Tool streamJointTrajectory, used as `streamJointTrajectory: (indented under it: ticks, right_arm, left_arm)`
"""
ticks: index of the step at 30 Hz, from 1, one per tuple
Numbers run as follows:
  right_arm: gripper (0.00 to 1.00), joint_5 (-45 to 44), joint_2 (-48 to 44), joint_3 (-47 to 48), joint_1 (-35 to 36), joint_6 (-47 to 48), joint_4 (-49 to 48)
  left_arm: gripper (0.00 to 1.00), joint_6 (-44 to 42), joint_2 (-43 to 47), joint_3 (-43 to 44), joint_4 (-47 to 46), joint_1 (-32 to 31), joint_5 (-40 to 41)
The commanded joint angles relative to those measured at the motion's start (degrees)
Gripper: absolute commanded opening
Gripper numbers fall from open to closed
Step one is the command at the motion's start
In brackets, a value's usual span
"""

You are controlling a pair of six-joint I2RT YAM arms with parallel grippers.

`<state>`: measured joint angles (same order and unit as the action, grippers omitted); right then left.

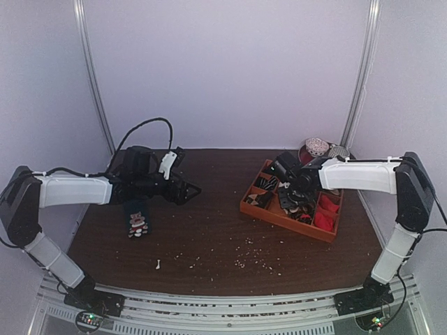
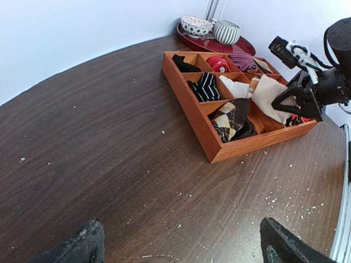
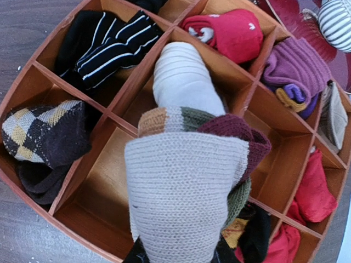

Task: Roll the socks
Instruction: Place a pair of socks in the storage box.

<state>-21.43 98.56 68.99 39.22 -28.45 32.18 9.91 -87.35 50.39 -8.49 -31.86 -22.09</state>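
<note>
Right wrist view gives you the clearest look. The socks [image 3: 186, 186] are folded into a thick cream bundle, with tan, green and dark-red stripes at its far end. The right tool [image 2: 281, 103] pinches this bundle and holds it in the air above the wooden tray [image 3: 82, 224]. I judge that it is held there because the rolling looks finished and the bundle must now go into a compartment. The bare compartment [image 3: 101, 186] just beside and below it seems a likely place.

Your left tool [image 1: 188, 188] is spread wide and holds nothing. It hovers over the bench [image 1: 209, 237], well apart from the tray, so it does not disturb the other arm.

Around the bundle the tray is crowded. A white ribbed sock [image 3: 181, 76] lies in the compartment just beyond it. A black-and-white striped bundle [image 3: 109, 41] and an argyle bundle [image 3: 46, 134] fill the side compartments, and a red bundle [image 3: 233, 33] and a purple one [image 3: 296, 68] lie further on. The thin dividers and these neighbours are what may stand in the way: the bundle is bulky, so it could catch on a wall when you lower it.

A small dark patterned sock [image 1: 137, 220] lies on the bench near the left arm. A patterned bowl [image 2: 196, 24] and a striped bowl [image 2: 226, 31] stand on a red plate [image 2: 219, 45] behind the tray. All of these are out of the path.
</note>
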Motion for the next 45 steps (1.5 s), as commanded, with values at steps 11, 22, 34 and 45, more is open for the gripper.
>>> streamJointTrajectory:
  ticks: [11, 22, 34, 45]
  right_arm:
    - [0.00, 7.12, 5.03, -5.18, -0.03, -1.59, -8.69]
    - [0.00, 11.64, 8.89, -5.00, -0.10, 3.57, -4.43]
    - [0.00, 21.02, 15.47, -1.58, -2.11, 7.09, -0.57]
    - [0.18, 22.97, 19.81, -1.63, -3.89, 7.87, -2.70]
  left_arm:
    - [0.98, -0.79, -0.78, -0.69, -1.04, 0.13, -1.44]
    - [0.98, -1.16, -0.10, -0.64, -0.46, 0.12, -0.59]
    - [0.98, -1.97, 1.32, 0.14, 0.97, 0.10, 0.52]
    - [0.98, -2.32, 1.92, -0.21, 2.17, 0.11, 2.72]
